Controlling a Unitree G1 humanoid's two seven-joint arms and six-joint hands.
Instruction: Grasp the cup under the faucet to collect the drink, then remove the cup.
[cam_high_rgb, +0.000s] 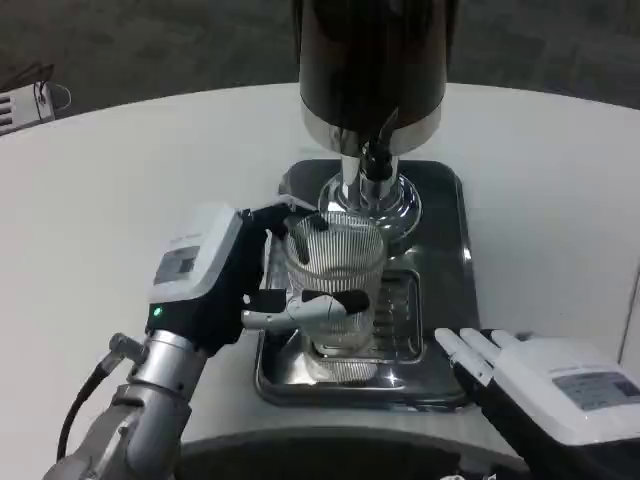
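We judge the grasp done, with our left hand (255, 285) wrapped around the ribbed clear cup (335, 290) above the drip tray (440, 300) under the faucet (372, 160), while filling and removal remain and our right hand (545, 385) is held open above the worktop (110, 200).

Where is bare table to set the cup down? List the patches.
Free: white table left of the tray, beyond the left hand; also right of the tray, beyond the right hand. Crowded: the tray under the dispenser, around the cup.
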